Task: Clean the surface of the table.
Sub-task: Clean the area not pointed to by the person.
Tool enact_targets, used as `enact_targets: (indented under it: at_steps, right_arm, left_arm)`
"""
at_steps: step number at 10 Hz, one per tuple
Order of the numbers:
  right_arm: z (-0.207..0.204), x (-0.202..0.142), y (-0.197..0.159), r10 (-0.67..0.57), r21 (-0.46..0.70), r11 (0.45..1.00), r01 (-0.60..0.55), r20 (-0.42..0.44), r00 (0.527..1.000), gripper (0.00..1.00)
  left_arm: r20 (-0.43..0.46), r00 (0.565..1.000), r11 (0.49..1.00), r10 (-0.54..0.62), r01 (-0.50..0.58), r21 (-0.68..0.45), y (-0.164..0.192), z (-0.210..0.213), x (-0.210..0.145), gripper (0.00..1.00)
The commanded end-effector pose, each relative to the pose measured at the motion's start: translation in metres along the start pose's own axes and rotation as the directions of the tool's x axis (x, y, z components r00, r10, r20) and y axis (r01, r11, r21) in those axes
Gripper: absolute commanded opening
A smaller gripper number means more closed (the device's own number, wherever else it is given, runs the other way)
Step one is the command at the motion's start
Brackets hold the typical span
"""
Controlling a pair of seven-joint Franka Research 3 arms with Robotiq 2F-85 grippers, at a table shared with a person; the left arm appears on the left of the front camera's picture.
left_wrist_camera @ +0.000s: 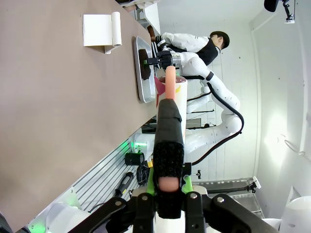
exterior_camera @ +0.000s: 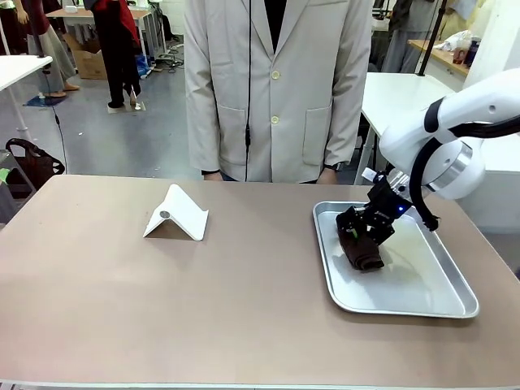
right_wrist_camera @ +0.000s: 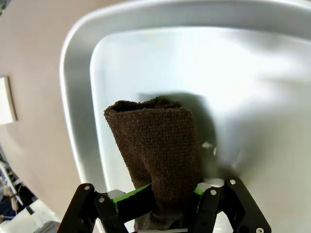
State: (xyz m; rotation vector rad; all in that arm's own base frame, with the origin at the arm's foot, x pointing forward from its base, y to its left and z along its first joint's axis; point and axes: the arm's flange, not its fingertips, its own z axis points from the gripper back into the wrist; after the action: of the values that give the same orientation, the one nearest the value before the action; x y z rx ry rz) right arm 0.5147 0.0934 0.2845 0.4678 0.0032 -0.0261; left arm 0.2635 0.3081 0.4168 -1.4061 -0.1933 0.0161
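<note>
My right gripper [exterior_camera: 363, 237] is closed on a dark brown cloth [exterior_camera: 366, 257]. In the right wrist view the two green pads [right_wrist_camera: 133, 196] press the near end of the cloth from both sides, and the rest of it hangs forward as a thick folded roll. The gripper is over the left part of a silver metal tray [exterior_camera: 439, 305]. The cloth's free end is down at the tray's floor, but I cannot tell if it really touches it. The tray lies on the right half of the counter [exterior_camera: 97, 284], with its long sides running away from me at a slight angle.

The counter is wide, with a matte brownish top and a thin pale edge. Left of the middle of it stands a small white folded stand [exterior_camera: 176, 215], well apart from the tray.

My left gripper [left_wrist_camera: 168, 187] is also closed. It grips a long stick [left_wrist_camera: 169, 141], which is black and rough along its middle and pinkish at both ends. The stick points straight ahead from the fingers. In the left wrist view the counter is turned sideways, and the gripper is off its edge and not over the top.

A person [exterior_camera: 276, 81] in a pale buttoned coat stands at the far side of the counter, just behind its edge.
</note>
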Motion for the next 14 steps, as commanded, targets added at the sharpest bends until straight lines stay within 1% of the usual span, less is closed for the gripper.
enact_targets:
  at_steps: [1,4,6,8,9,10,11,12,13,14]
  right_arm:
    - [0.009,-0.005,-0.01,-0.061,-0.069,0.996,0.065,0.056,0.997,0.0]
    - [0.019,-0.004,-0.032,-0.114,-0.056,0.991,0.118,0.064,0.991,0.0]
    - [0.032,-0.005,-0.046,-0.15,-0.071,0.985,0.157,0.095,0.984,0.0]
    - [0.048,-0.007,-0.061,-0.188,-0.059,0.979,0.197,0.136,0.973,0.0]
    - [0.057,-0.009,-0.069,-0.205,-0.034,0.977,0.213,0.154,0.966,0.0]
    - [0.065,-0.01,-0.076,-0.206,0.013,0.978,0.206,0.152,0.967,0.0]
    - [0.074,-0.013,-0.08,-0.191,0.088,0.98,0.181,0.134,0.972,0.0]
    - [0.085,-0.016,-0.084,-0.169,0.2,0.969,0.146,0.104,0.98,0.0]
    - [0.102,-0.021,-0.092,-0.152,0.362,0.924,0.121,0.06,0.987,0.0]
    - [0.116,-0.025,-0.101,-0.139,0.499,0.859,0.113,0.015,0.99,0.0]
  left_arm:
    - [0.01,1.0,1.0,0.009,-0.009,-0.008,-0.005,-0.002,0.0,0.22]
    - [0.01,1.0,1.0,0.009,-0.009,-0.008,-0.005,-0.002,0.0,0.22]
    - [0.01,1.0,1.0,0.009,-0.009,-0.008,-0.005,-0.002,0.0,0.22]
    - [0.01,1.0,1.0,0.009,-0.009,-0.008,-0.005,-0.002,0.0,0.22]
    - [0.01,1.0,1.0,0.009,-0.009,-0.008,-0.005,-0.002,0.0,0.22]
    - [0.01,1.0,1.0,0.009,-0.009,-0.008,-0.005,-0.002,0.0,0.22]
    - [0.01,1.0,1.0,0.009,-0.009,-0.008,-0.005,-0.002,0.0,0.22]
    - [0.01,1.0,1.0,0.009,-0.009,-0.008,-0.005,-0.002,0.0,0.22]
    - [0.01,1.0,1.0,0.009,-0.009,-0.008,-0.005,-0.002,0.0,0.22]
    - [0.01,1.0,1.0,0.009,-0.009,-0.008,-0.005,-0.002,0.0,0.22]
